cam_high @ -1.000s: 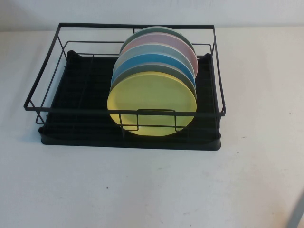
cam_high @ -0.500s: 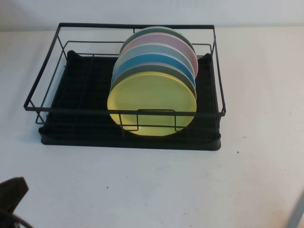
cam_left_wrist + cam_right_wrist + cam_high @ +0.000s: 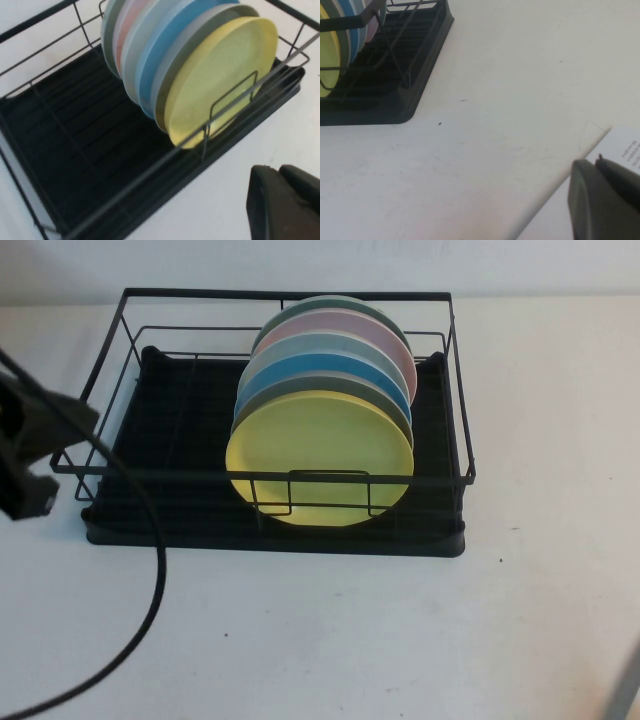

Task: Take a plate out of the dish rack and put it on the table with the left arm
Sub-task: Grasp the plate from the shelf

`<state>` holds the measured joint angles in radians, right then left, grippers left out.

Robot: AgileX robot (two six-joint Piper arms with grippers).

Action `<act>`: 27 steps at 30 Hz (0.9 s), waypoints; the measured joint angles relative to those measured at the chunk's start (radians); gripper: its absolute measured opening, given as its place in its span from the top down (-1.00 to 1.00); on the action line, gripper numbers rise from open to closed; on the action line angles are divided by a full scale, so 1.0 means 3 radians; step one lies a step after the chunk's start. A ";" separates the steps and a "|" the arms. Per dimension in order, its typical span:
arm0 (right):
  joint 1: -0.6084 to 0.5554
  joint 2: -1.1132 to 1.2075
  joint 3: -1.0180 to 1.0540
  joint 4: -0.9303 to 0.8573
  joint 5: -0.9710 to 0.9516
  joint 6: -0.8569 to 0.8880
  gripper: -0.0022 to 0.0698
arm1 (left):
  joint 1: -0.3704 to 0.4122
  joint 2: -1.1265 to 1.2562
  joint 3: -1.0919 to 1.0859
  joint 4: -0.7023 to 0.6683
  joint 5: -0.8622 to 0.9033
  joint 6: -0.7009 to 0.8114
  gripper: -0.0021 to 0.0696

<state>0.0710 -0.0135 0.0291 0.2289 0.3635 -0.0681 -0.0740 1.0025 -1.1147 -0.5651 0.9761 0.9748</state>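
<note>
The left arm (image 3: 35, 445) has come further into the high view. A second ago it was absent from that view; half a second ago only a dark tip showed at the lower left corner. Now its black bulk sits higher up along the left edge, overlapping the left end of the dish rack (image 3: 100, 455). Its loose black cable (image 3: 150, 580) now trails down across the bench (image 3: 350, 640) toward the lower left corner. The left end effector (image 3: 285, 202), closed, now shows near the rack's front rail in the left wrist view.
</note>
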 joint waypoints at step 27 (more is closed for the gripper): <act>0.0000 0.0000 0.0000 0.0022 0.0000 0.0000 1.00 | -0.1452 0.2084 -0.1280 0.1072 -0.0590 0.0337 -0.15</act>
<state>0.0710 -0.0135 0.0291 0.2355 0.3635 -0.0681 -0.5097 1.6276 -1.4987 -0.2435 0.7992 1.0761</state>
